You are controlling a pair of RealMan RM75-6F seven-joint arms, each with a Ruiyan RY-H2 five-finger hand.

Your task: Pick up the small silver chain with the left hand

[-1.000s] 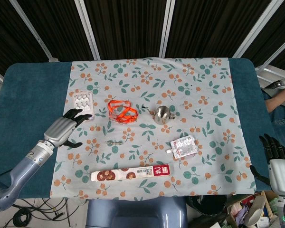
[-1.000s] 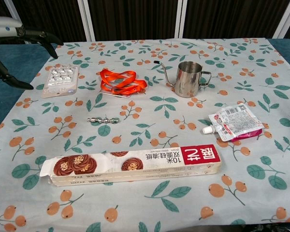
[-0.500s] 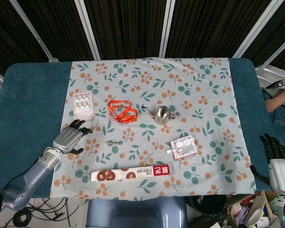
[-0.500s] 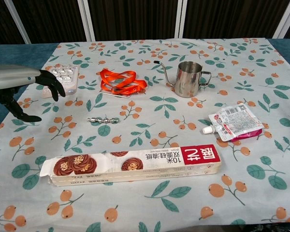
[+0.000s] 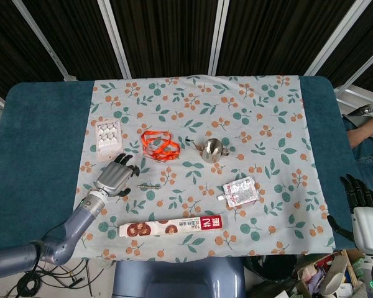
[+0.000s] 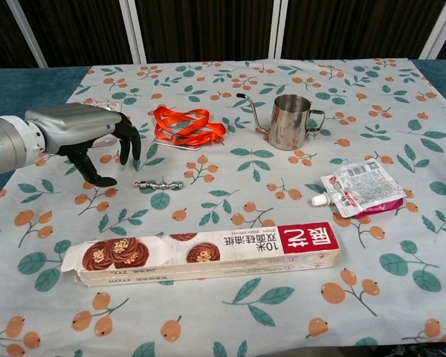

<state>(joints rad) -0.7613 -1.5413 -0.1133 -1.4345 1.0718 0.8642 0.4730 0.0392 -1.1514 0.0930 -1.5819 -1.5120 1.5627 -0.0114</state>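
The small silver chain (image 5: 150,185) (image 6: 158,184) lies stretched out on the floral cloth, left of centre. My left hand (image 5: 115,177) (image 6: 85,134) hovers just to the left of it, fingers spread and pointing down, holding nothing; its fingertips (image 6: 134,154) stand a short way up and left of the chain's left end. At the table's right edge sits my right hand (image 5: 359,194), fingers apart and empty, seen only in the head view.
A blister pack (image 5: 109,137) lies behind the left hand. An orange lanyard (image 6: 186,125), a steel pitcher (image 6: 291,121), a sauce pouch (image 6: 360,188) and a long baking paper box (image 6: 208,253) surround the chain on the cloth (image 6: 230,312).
My left hand has swung right and toward the front, from beside the blister pack to just left of the chain, and come lower. The right hand has stayed still.
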